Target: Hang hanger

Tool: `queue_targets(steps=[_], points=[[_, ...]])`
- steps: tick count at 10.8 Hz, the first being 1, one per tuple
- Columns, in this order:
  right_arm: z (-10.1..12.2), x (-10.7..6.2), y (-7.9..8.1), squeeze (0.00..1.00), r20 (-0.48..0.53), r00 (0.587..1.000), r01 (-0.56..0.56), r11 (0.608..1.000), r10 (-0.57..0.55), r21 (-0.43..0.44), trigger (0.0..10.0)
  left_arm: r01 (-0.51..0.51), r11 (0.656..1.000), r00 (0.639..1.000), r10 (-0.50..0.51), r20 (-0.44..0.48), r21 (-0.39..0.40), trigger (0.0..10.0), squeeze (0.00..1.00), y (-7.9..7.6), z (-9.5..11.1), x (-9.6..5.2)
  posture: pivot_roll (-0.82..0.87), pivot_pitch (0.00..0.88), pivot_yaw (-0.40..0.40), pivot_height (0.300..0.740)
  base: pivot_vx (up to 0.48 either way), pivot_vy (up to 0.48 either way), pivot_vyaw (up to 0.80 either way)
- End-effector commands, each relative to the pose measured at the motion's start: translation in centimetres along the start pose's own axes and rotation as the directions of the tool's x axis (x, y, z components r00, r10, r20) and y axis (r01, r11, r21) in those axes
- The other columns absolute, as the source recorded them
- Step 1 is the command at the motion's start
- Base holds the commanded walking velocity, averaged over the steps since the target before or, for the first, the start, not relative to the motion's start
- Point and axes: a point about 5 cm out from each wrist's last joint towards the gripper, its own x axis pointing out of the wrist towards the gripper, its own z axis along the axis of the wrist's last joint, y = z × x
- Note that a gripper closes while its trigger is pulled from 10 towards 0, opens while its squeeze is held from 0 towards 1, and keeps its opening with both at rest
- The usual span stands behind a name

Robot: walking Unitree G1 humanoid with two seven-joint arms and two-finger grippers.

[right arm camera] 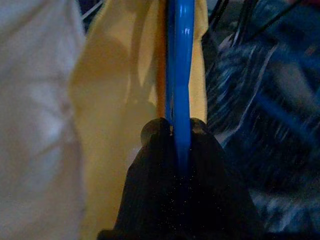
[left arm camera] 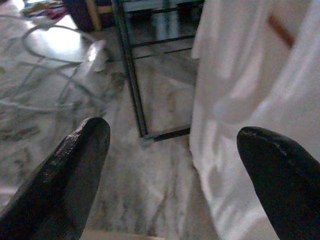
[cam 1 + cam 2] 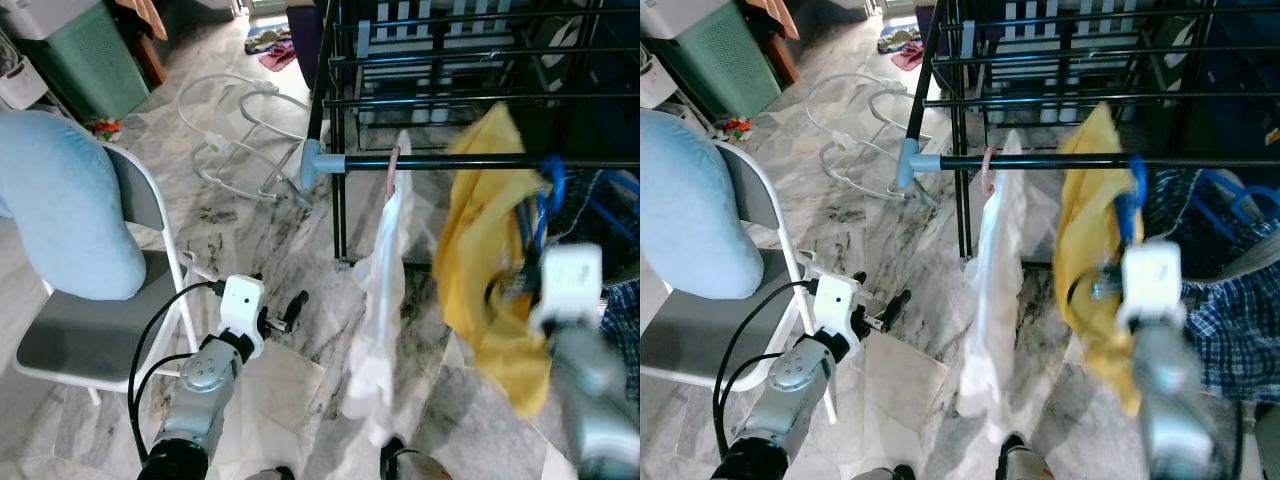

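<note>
A blue hanger [image 1: 180, 75] carries a yellow garment [image 3: 480, 250], and its hook [image 3: 552, 185] is up at the black rail [image 3: 450, 160] of the drying rack. My right gripper [image 1: 172, 130] is shut on the hanger's blue bar, just below the rail, partly in front of the yellow cloth. On the rail to the left hangs a white garment [image 3: 385, 290] on a pink hanger [image 3: 394, 165]. My left gripper [image 2: 172, 135] is open and holds nothing. It is well above the marble floor, left of the white garment [image 2: 240, 100].
A grey folding chair [image 3: 70, 340] with a light blue cushion [image 3: 60, 200] stands at the left. A white tubular frame [image 3: 240, 130] lies on the floor beyond it. Plaid cloth [image 3: 1240, 310] hangs at the right. The rack's upper bars [image 3: 450, 55] cross above.
</note>
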Motion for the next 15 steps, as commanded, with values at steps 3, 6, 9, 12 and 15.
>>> queue_targets(steps=[3, 6, 9, 12, 15], points=[[-1.0, -2.8, 3.7, 0.00, 0.009, 1.000, -0.024, 1.000, 0.024, 0.004, 1.8, -0.073, 0.997, 0.996, 0.074, -0.051, 0.016, 10.0, 0.00, 1.1, -1.0, -0.3, -0.17, 0.136, 0.138, 0.740, 0.000, 0.000, 0.00], [-1.6, -2.9, 4.4, 0.00, -0.035, 0.999, -0.011, 1.000, 0.011, 0.018, 10.0, -0.092, 0.996, 0.993, 0.094, -0.078, 0.019, 10.0, 0.00, 0.9, -1.7, -0.2, -0.19, 0.136, 0.121, 0.740, 0.000, 0.000, 0.00], [-2.4, -2.4, 4.7, 0.00, -0.075, 0.996, -0.043, 0.998, 0.046, 0.037, 10.0, -0.129, 0.992, 0.987, 0.128, -0.101, 0.004, 10.0, 0.00, 0.5, -2.6, -0.1, -0.18, 0.127, 0.086, 0.740, 0.000, 0.000, 0.00], [-2.5, -2.0, 5.7, 0.00, -0.081, 0.990, -0.111, 0.993, 0.114, 0.040, 10.0, -0.189, 0.982, 0.977, 0.187, -0.098, -0.008, 10.0, 0.00, 0.6, -2.8, -0.3, -0.14, 0.110, 0.050, 0.740, 0.000, 0.000, 0.00], [-2.4, -0.8, 5.9, 0.00, -0.079, 0.990, -0.115, 0.991, 0.120, 0.062, 10.0, -0.201, 0.980, 0.972, 0.198, -0.125, -0.006, 10.0, 0.00, 0.0, -3.6, -0.3, -0.15, 0.073, 0.041, 0.740, -0.271, 0.000, 0.00]])
